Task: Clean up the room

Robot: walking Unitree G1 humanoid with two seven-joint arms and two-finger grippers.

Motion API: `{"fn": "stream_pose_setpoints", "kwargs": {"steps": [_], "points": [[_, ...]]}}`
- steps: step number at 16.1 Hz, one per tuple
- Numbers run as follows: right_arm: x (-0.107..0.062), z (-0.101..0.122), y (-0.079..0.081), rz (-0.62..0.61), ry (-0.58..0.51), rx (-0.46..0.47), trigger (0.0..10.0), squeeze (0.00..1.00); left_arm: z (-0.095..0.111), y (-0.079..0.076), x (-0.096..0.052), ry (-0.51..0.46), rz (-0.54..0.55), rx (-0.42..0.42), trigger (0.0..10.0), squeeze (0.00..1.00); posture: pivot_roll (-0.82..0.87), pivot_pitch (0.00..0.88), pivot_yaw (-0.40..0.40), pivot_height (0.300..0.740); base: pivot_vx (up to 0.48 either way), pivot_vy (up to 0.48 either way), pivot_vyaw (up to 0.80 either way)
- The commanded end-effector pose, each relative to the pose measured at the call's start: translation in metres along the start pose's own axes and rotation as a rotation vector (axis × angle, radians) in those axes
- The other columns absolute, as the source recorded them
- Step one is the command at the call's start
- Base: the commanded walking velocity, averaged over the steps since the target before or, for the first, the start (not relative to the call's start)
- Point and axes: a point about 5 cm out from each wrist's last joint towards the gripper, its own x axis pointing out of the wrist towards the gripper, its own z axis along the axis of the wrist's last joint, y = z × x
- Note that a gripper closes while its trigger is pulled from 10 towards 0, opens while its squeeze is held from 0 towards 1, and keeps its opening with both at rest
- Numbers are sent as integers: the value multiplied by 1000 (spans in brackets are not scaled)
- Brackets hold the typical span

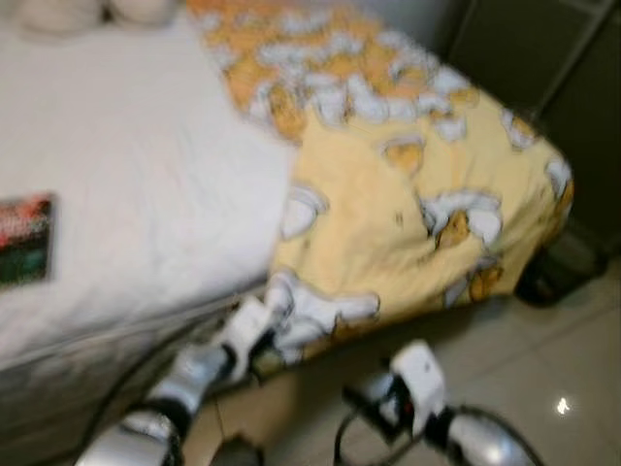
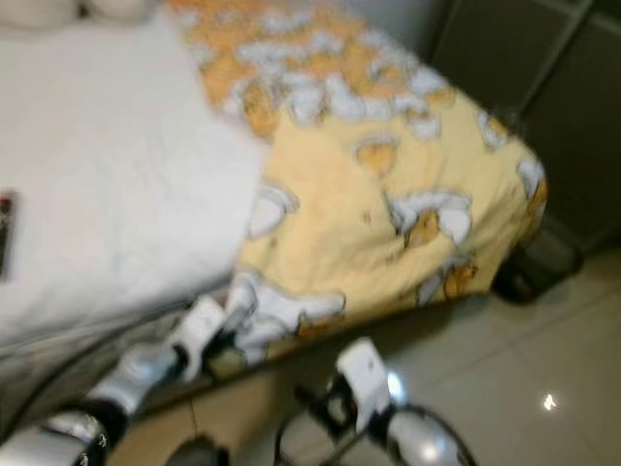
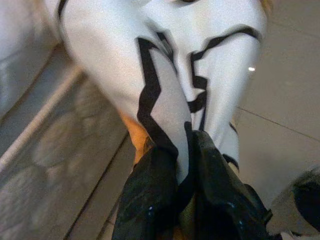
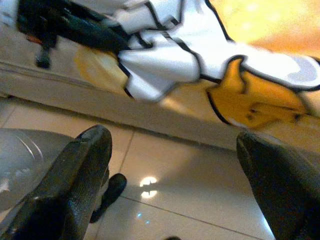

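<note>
From the head views, the yellow blanket (image 1: pixel 408 184) lies over the foot half of the bed (image 1: pixel 126 184), its lower corner hanging toward the tiled floor (image 1: pixel 543 369), and the left pincer (image 1: pixel 260 335) sits at that corner while the right pincer (image 1: pixel 364 400) hangs low over the floor nearby. The left wrist view shows the left pincer closed tight on a white, black-lined fold of the blanket, so I'd pull slowly and evenly to keep it from slipping. The right wrist view shows the right pincer wide open, holding nothing, facing the hanging edge, well placed to take a second corner.
</note>
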Motion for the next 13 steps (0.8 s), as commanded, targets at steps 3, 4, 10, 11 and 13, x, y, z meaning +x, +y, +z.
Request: {"fn": "stream_pose_setpoints", "kwargs": {"steps": [3, 4, 10, 11, 13], "points": [[-4, -2, -8, 8, 20, -11, 10000, 0, 14, -68, 23, -22, -316, 48, 10000, 0, -86, 32, -83, 740, 0, 0, 0], [-4, -4, -9, 15, 28, -13, 10000, 0, 20, -86, 27, -40, -409, -21, 10000, 0, -86, 32, -83, 740, 0, 0, 0], [-14, -41, -30, 23, 114, 2, 10000, 0, 42, -145, 32, -101, -718, -120, 10000, 0, -97, 36, -91, 740, 0, 0, 0], [-15, -55, -35, 22, 150, 10, 10000, 0, 41, -152, 31, -94, -773, -103, 10000, 0, -98, 37, -90, 740, 0, 0, 0], [-14, -70, -38, 16, 191, 24, 10000, 0, 38, -157, 29, -76, -802, -125, 10000, 0, -102, 41, -89, 740, 0, 0, 0]]}}
